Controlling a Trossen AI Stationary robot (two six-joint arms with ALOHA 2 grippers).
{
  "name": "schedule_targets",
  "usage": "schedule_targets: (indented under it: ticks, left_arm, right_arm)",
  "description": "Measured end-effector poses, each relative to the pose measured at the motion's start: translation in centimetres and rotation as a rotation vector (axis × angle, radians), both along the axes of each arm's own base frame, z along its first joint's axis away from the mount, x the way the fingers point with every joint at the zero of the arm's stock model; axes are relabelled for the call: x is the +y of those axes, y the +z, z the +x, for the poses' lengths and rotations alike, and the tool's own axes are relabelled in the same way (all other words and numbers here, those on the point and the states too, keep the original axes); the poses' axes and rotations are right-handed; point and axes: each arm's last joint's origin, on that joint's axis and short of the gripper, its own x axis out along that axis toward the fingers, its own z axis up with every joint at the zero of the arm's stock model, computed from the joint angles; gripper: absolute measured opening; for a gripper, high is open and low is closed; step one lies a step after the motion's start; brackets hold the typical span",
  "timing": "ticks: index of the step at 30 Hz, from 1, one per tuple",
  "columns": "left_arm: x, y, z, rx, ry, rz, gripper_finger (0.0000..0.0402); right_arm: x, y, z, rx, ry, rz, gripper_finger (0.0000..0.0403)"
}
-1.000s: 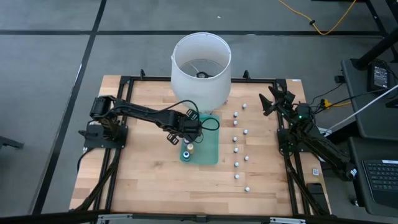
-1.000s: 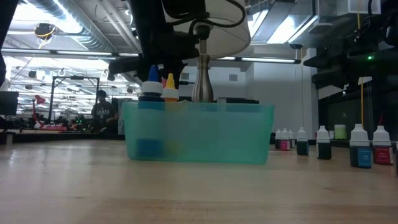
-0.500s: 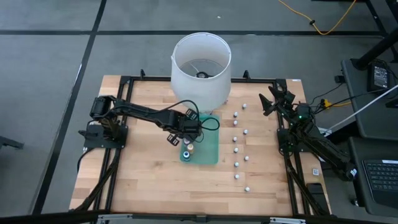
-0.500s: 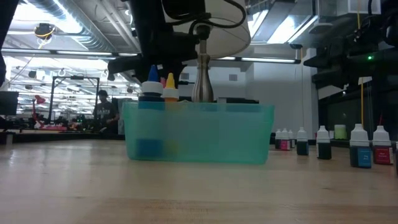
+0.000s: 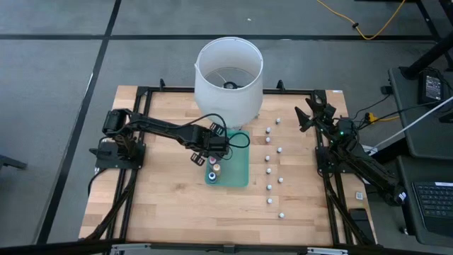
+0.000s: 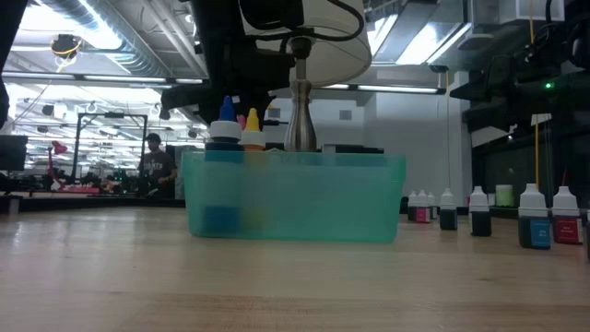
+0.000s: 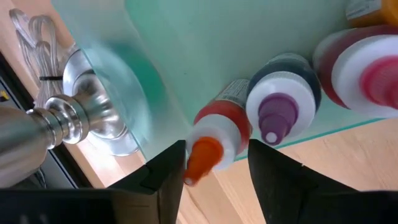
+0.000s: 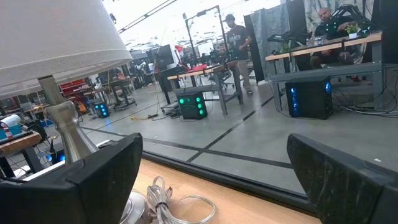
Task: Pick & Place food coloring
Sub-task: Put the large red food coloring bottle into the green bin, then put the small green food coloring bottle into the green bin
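Observation:
Several small food coloring bottles stand in a teal bin. In the left wrist view I see one with an orange tip, one with a purple tip, one with a pink tip and a yellow one. More bottles stand in rows on the wood right of the bin. My left gripper hangs open over the bin's left end, its fingers on either side of the orange tip. My right gripper waits open at the far right corner. My left gripper comes from above, pointing down, with its fingers apart around the orange tip of the red bottle. The tip lies close by one finger; I cannot tell whether they touch. The bottle rests in the bin, leaning.
A table lamp with a white shade stands just beyond the bin, its metal stem and base close to the left gripper. Its cord coils beside the bin. A black frame edges the table; bare wood lies nearer.

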Motion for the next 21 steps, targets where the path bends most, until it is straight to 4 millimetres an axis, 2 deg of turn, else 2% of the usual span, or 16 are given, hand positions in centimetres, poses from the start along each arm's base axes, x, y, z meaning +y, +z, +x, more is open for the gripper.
schedule_targets:
  ticks: [7,10,15,21]
  left_arm:
    - [0.3,0.1,-0.1,-0.027,0.082,0.032,0.0214]
    - [0.4,0.7,-0.4,-0.049,0.109,0.029,0.0238]
    - [0.3,1.6,-0.9,-0.078,0.147,-0.033,0.0278]
    - [0.0,3.4,-2.5,-0.120,0.272,-0.167,0.0325]
  right_arm:
    - [0.0,0.0,0.0,0.000,0.000,0.000,0.0399]
    - [0.0,0.0,0.0,0.000,0.000,0.000,0.0399]
    - [0.0,0.0,0.0,0.000,0.000,0.000,0.0399]
    - [0.0,0.0,0.0,0.000,0.000,0.000,0.0399]
